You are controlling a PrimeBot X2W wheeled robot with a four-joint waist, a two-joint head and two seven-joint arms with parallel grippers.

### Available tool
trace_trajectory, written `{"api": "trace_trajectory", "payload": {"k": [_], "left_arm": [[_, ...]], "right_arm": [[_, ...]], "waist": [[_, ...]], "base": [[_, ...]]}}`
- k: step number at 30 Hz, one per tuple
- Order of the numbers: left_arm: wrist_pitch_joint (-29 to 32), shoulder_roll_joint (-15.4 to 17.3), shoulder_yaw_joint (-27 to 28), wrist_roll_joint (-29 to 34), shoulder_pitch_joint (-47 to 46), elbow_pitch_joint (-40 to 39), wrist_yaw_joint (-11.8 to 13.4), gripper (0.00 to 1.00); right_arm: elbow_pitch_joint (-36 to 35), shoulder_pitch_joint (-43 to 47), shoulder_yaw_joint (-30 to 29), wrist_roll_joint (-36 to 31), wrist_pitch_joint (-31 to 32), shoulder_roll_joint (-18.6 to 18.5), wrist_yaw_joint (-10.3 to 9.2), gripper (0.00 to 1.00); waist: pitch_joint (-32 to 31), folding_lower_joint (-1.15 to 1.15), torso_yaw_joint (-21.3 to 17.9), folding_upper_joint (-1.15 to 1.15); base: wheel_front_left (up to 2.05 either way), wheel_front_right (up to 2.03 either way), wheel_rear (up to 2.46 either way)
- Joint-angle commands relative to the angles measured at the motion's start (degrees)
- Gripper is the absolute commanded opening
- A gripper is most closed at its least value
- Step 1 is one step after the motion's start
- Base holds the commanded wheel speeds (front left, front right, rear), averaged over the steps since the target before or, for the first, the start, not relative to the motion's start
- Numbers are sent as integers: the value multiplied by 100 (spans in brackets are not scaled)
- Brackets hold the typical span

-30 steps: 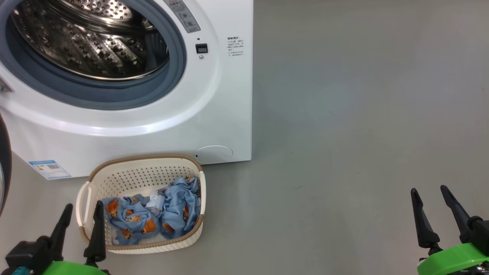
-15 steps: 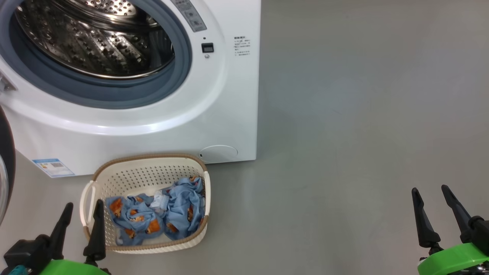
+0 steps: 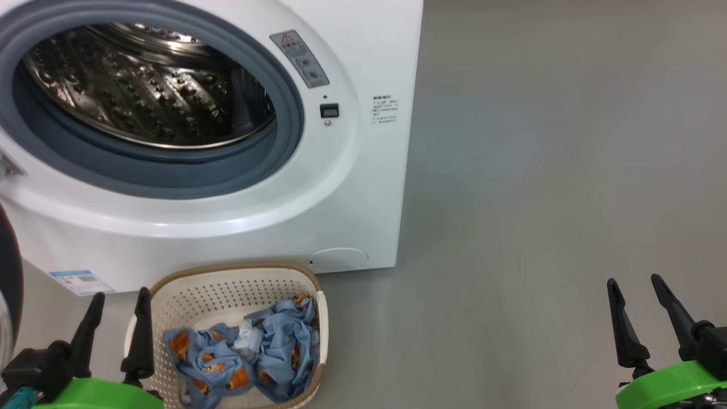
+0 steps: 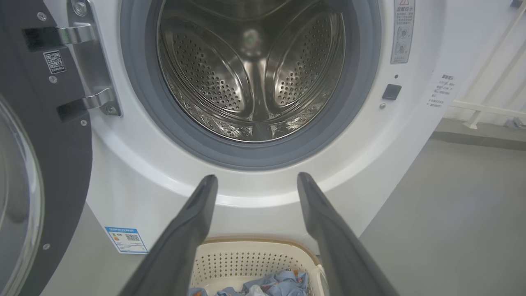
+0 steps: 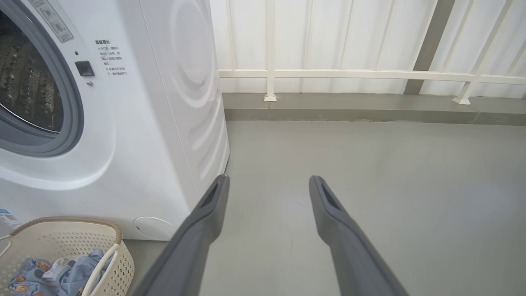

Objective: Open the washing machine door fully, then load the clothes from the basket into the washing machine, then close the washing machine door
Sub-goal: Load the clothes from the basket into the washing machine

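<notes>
The white washing machine (image 3: 352, 187) stands with its steel drum (image 3: 147, 91) exposed inside a grey gasket. Its black-rimmed door (image 4: 45, 164) is swung open at the left, also seen as a dark edge (image 3: 8, 284) in the head view. On the floor before the machine sits the cream basket (image 3: 227, 278) holding the light blue clothes (image 3: 255, 352) with orange figures. My left gripper (image 3: 119, 298) hovers open at the basket's left end, nothing between its fingers. My right gripper (image 3: 635, 284) stands open over bare floor far to the right.
Grey floor (image 3: 539, 170) stretches to the right of the machine. A white railing and panelled wall (image 5: 349, 74) close off the back. A blue label sticker (image 3: 79, 281) marks the machine's lower left front.
I have moved and turned, so machine and basket sit lower and further right in the picture. Both grippers stay open and have moved along with me.
</notes>
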Motion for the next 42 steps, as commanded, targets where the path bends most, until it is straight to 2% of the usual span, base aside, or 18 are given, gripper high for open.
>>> {"api": "trace_trajectory", "payload": {"k": [1, 24, 30, 42], "left_arm": [[-36, 136, 233, 66, -225, -112, -9, 100], [-36, -53, -5, -89, -180, 331, -9, 100], [-36, -70, -195, -151, -383, 946, -9, 100], [-36, 60, -927, -439, -1728, 3298, -9, 100]], "right_arm": [[-145, -125, 145, 40, -70, -62, 9, 100], [-193, -221, 325, 53, -70, 47, 9, 100], [-247, -322, 347, 59, -70, 109, 9, 100], [-365, -804, 471, 24, -70, 245, 9, 100]], "waist": [[2, 0, -2, 0], [169, 0, -1, 0], [457, 0, -39, 0], [1444, 0, -227, 0]], "base": [[82, -82, 0], [9, -9, 0], [0, 0, 0], [0, 0, 0]]}}
